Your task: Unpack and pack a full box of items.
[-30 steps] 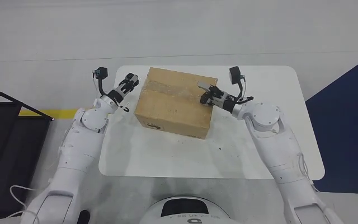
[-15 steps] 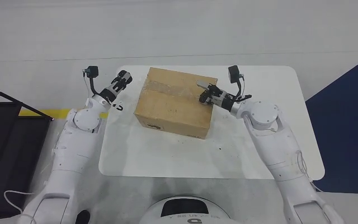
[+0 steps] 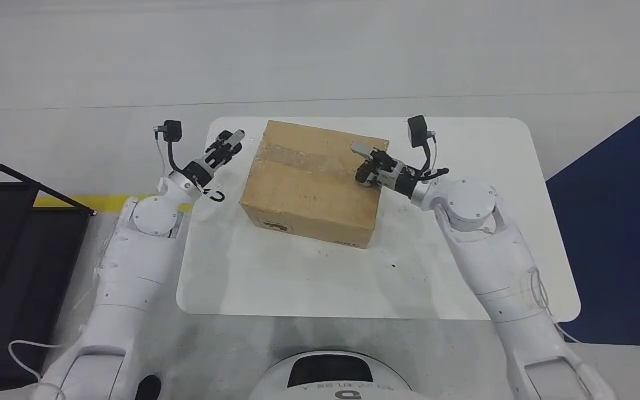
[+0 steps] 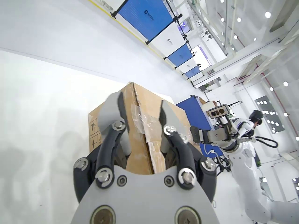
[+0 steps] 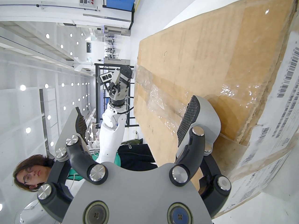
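You have the closed cardboard box (image 3: 315,195) standing on the white table (image 3: 470,260), in its far half and a little turned. In the top view the left gripper (image 3: 228,147) is just beside the box's left end with a small gap, and the right gripper (image 3: 362,163) is over the top near the right edge. The left wrist view lets you see the left gripper (image 4: 140,104) with fingers spread, facing the clear tape (image 4: 142,120) along the seam. The right wrist view shows the right gripper (image 5: 137,110) with fingers wide apart and a printed label (image 5: 280,108) on the box's side. Whether the right gripper touches the cardboard, you cannot tell.
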